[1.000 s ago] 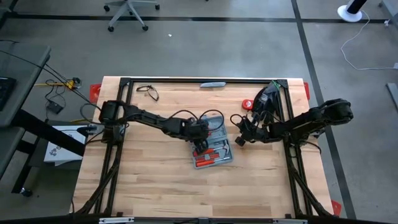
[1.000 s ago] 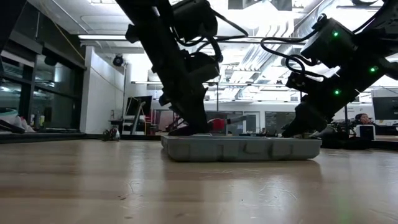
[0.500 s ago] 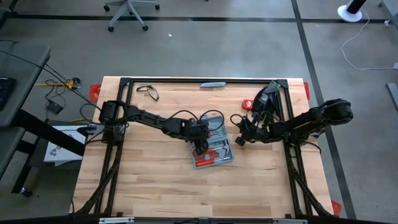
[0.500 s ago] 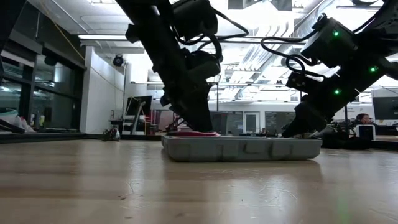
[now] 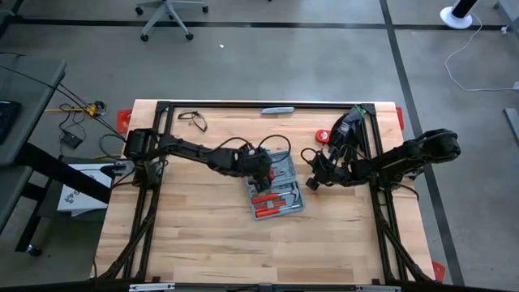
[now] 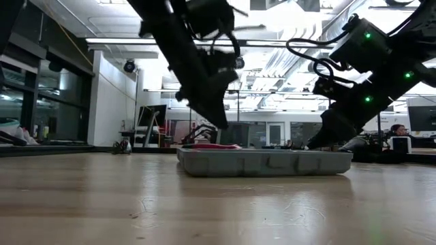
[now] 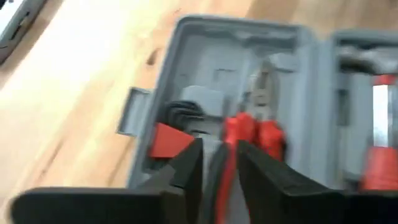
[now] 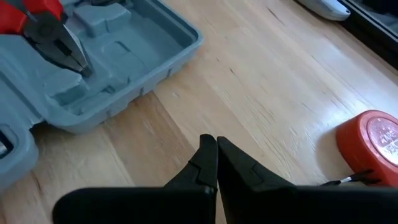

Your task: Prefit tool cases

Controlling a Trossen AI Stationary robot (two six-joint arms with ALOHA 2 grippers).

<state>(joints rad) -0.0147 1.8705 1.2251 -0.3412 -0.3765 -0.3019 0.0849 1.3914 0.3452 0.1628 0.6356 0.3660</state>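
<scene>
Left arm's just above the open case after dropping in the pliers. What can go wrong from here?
1. The red-handled pliers may not sit fully in their moulded slot in the tool case; the lid could then foul on them.
2. The left gripper hangs close over the pliers with jaws slightly apart; a low move could snag them.
3. The right gripper, shut, sits near the case edge and might nudge it.

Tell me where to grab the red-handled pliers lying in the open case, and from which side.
Grip the pliers across both red handles, coming straight down from above. They lie in the open case, so the case walls block a sideways approach, and the bare metal nose tapers too thin for a sure hold.
</scene>
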